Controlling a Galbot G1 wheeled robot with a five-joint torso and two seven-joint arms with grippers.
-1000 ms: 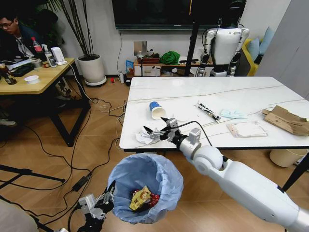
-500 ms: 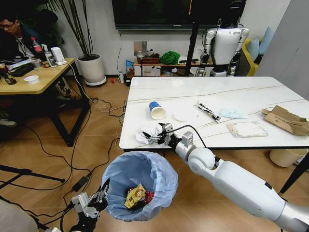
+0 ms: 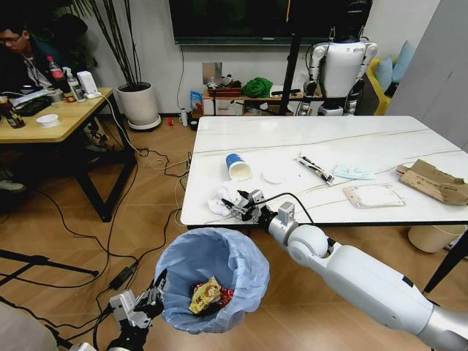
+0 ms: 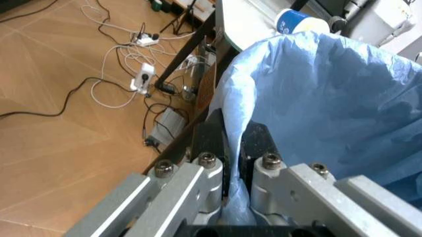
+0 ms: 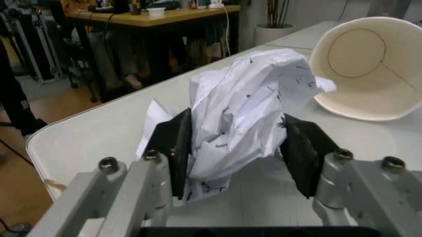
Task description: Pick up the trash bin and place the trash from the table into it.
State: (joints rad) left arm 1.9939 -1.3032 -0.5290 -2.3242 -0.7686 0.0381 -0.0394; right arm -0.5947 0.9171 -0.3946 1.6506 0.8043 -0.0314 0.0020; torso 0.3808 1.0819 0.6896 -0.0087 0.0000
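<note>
1. Here, in the head view, your right gripper [image 3: 235, 207] reaches over the near left corner of the table [image 3: 380, 139], its fingers straddling the crumpled white paper [image 3: 220, 202]. The trash bin [image 3: 212, 281] hangs below and slightly to the gripper's left, off the table edge, so the carry should be short: back toward you and down. A snack wrapper [image 3: 205, 295] lies inside the bin.
2. In the left wrist view, your left gripper [image 4: 231, 148] is clamped on the bin's rim and light-blue bag, holding it up beside the table leg. The paper cup [image 4: 298, 20] lies on the table beyond the rim.
3. In the right wrist view, both pads [image 5: 177, 148] flank the paper, one on either side. They look nearly closed on it, though you can't tell whether the grip is firm. The cup lies open-mouthed just beyond the fingers, near but apart from the wad.
</note>
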